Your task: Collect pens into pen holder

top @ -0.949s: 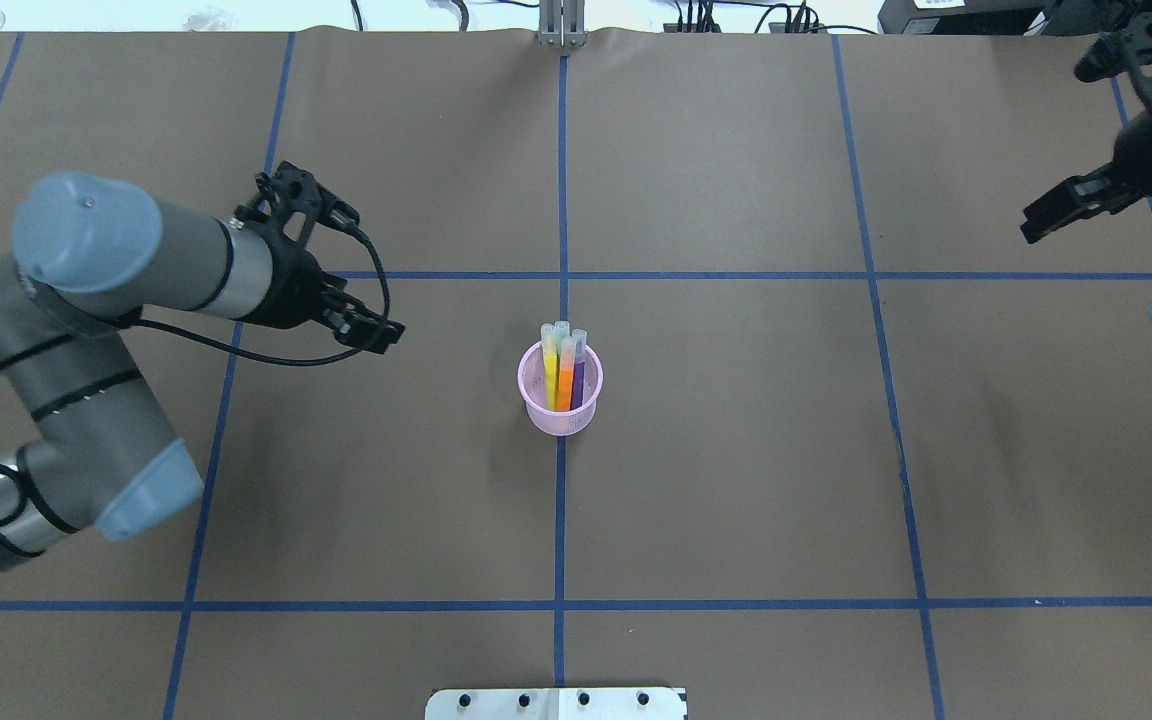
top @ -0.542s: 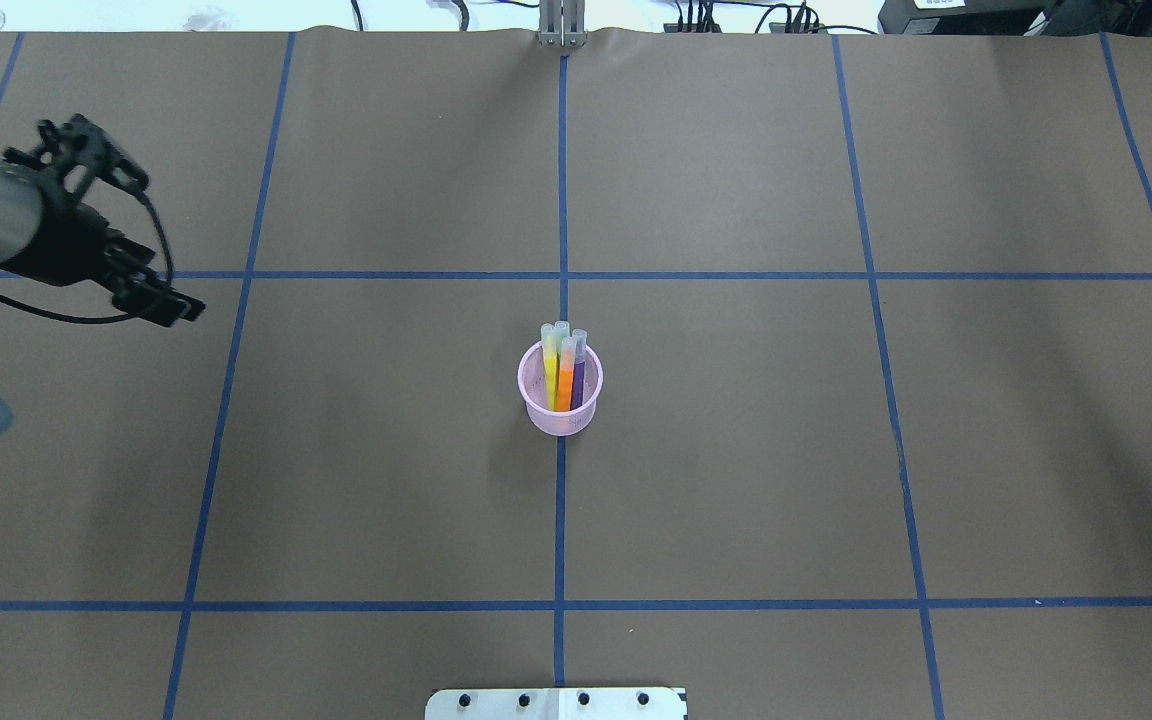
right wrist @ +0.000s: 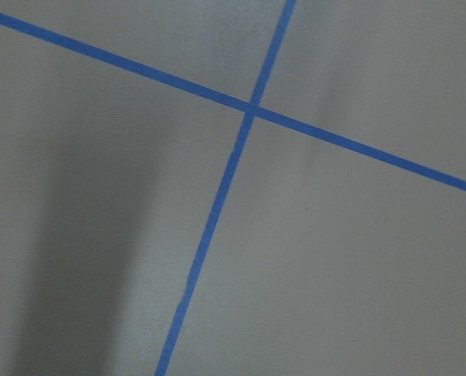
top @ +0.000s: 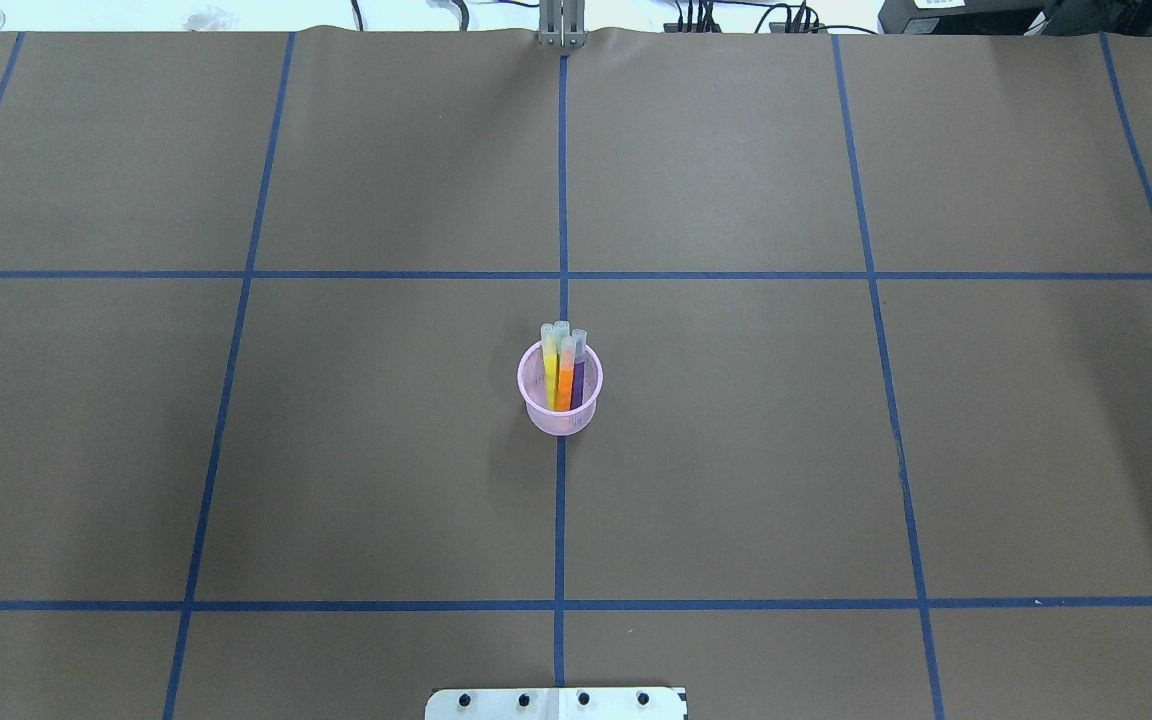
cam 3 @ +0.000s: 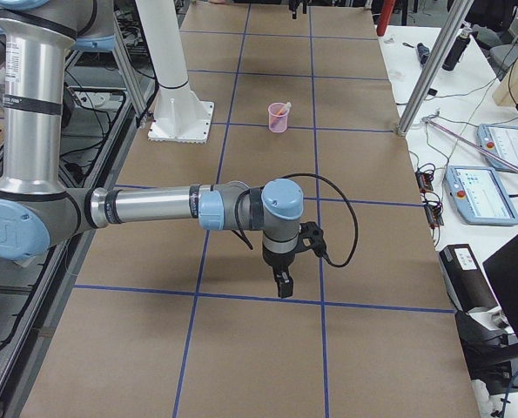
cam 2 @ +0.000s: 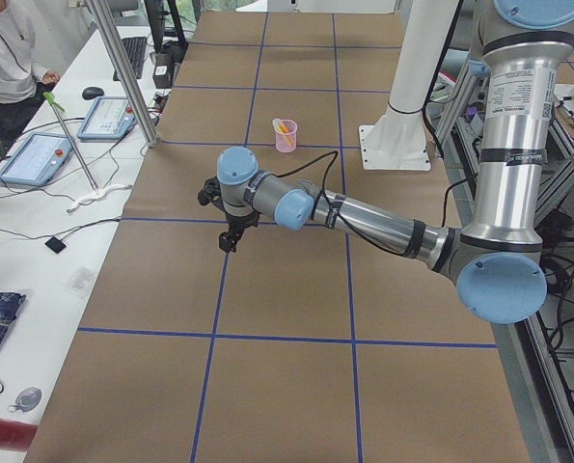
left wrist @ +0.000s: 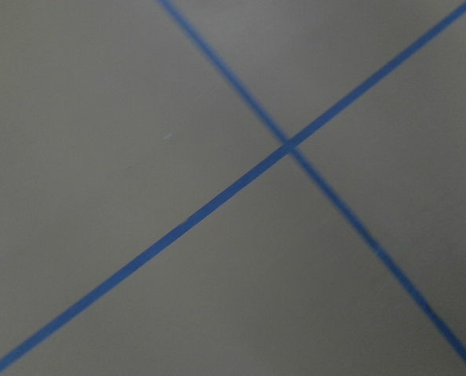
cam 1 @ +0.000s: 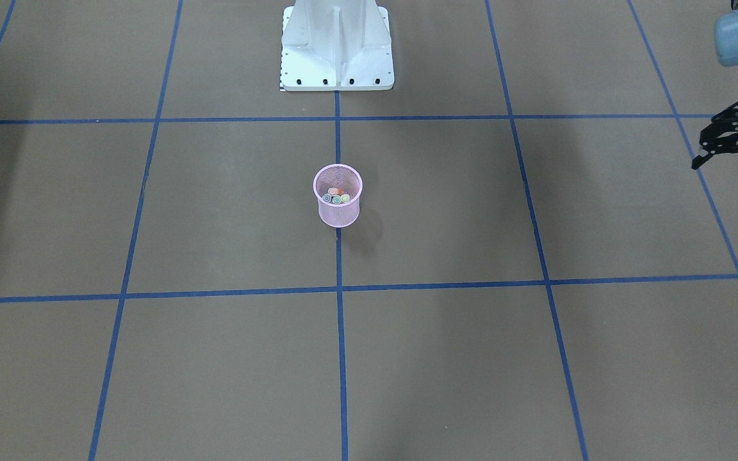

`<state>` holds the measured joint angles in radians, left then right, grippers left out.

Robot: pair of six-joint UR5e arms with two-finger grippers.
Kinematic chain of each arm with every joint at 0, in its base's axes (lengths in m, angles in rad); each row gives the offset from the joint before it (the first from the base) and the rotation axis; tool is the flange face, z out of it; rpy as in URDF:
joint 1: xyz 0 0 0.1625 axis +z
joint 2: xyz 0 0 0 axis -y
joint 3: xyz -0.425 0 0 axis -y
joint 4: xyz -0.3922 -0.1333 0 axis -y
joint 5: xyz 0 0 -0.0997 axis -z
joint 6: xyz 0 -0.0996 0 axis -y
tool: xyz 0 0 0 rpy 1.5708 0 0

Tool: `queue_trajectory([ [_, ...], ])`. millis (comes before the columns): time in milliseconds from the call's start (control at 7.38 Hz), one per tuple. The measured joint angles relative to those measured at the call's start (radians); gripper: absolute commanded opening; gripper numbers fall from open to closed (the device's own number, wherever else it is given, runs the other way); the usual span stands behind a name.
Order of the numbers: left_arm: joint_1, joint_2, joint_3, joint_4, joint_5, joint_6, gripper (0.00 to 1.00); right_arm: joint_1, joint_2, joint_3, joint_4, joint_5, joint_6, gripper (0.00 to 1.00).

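Pen holder: the pink wire-mesh pen holder stands upright at the middle of the overhead view, on the central blue tape line just below a crossing.
Pens: all four pens stand inside it, yellowish, green, orange and purple side by side. I see none lying on the brown paper.
Long axis: near upright. The pale caps rise just over the rim and lean toward the top of the overhead frame. In the front-facing view they bunch against the lower side of the opening.
My left gripper: it hangs at the right edge of the front-facing view, half cut off. Its two fingers look spread, with nothing between them.
My right gripper: it shows only in the right-side view, pointing down over a tape line. Its fingers are spread.
Direction: from my left gripper the holder lies well off toward frame left and slightly lower in the front-facing view.
Nearer arm: I judge neither clearly nearer, as both are well apart from the holder.
Room: the white base plate sits at top centre of the front-facing view, well behind the holder.
Stage: the collecting looks finished to me.
Risk: the light mesh holder could tip if an arm swept low across the centre.
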<state>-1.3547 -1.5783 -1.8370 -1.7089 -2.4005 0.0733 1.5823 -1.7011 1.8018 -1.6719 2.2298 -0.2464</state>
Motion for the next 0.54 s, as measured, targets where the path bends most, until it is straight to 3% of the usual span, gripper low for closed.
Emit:
queue_trajectory([
  [542, -0.183, 0.155, 0.005, 0.087, 0.110, 0.045, 1.00, 0.010, -0.001, -0.026, -0.007, 0.070, 0.076, 1.00],
])
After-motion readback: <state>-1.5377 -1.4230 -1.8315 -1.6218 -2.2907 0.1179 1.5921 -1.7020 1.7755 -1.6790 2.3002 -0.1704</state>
